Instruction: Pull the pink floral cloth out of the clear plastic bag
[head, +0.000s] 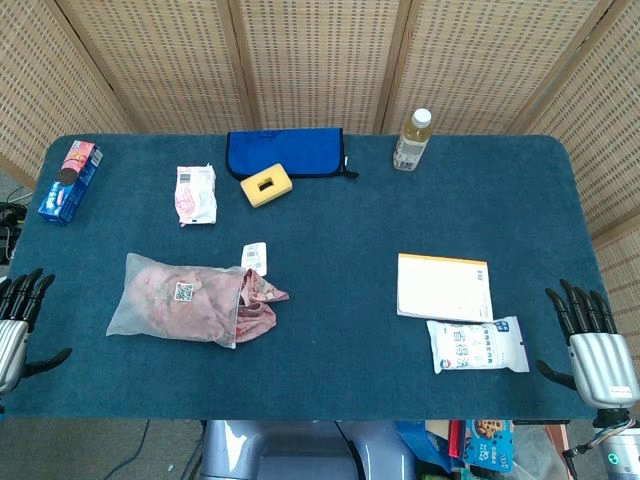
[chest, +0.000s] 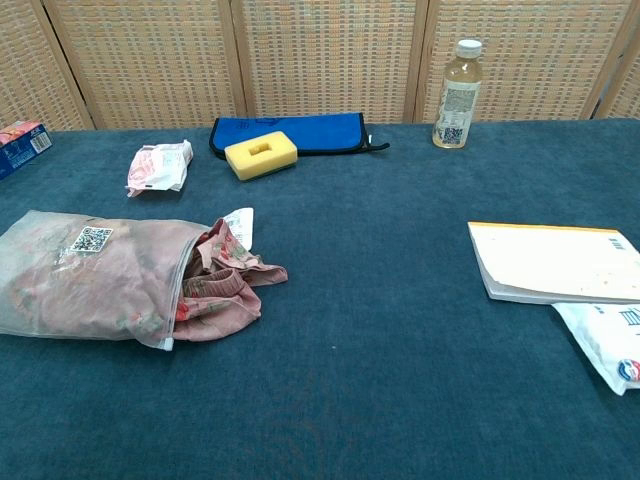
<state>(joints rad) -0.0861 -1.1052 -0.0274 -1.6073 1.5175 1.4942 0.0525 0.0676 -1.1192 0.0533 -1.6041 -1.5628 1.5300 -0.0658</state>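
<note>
A clear plastic bag (head: 172, 297) (chest: 88, 275) with a QR sticker lies flat on the left part of the blue table. The pink floral cloth (head: 259, 298) (chest: 225, 283) fills it, and a crumpled part spills out of the bag's right-hand mouth onto the table. My left hand (head: 18, 320) hangs at the table's left edge, fingers spread, holding nothing. Over at the right edge is my right hand (head: 590, 340), also spread and holding nothing. Only my right hand is far from the bag. The chest view shows neither hand.
A small white tag (head: 255, 256) lies just behind the cloth. At the back are a pink-white packet (head: 195, 193), a yellow sponge (head: 265, 186) on a blue pouch (head: 285, 152), a bottle (head: 412, 140) and a blue box (head: 70, 180). A notebook (head: 445, 287) and a white packet (head: 478, 344) lie right.
</note>
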